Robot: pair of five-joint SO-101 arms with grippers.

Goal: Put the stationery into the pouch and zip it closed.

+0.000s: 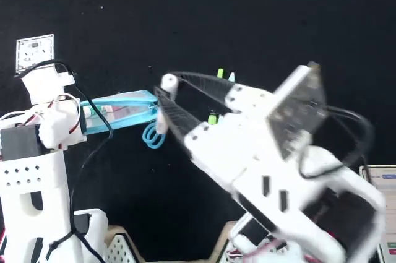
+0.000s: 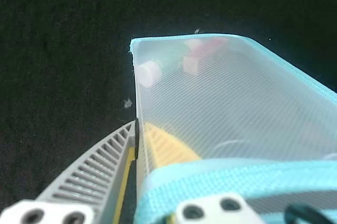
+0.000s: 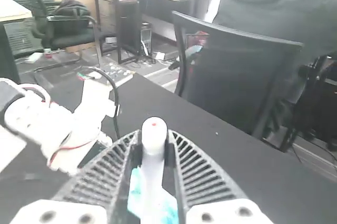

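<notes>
The pouch (image 2: 226, 103) is clamped by the left claw (image 2: 138, 142), and a white stick (image 3: 153, 125) is pinched in the right claw (image 3: 154, 138).

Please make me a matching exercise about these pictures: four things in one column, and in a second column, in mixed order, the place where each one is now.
Things
1. pouch
2. white stick
3. coiled blue cord
4. white circuit board

Places
A. fixed on the left arm's wrist mount
B. gripped in the right pincer
C. on the table, beside the pouch's free end
D. held at one end by the left pincer

Right pairs: 1-D, 2-B, 3-C, 4-A.
</notes>
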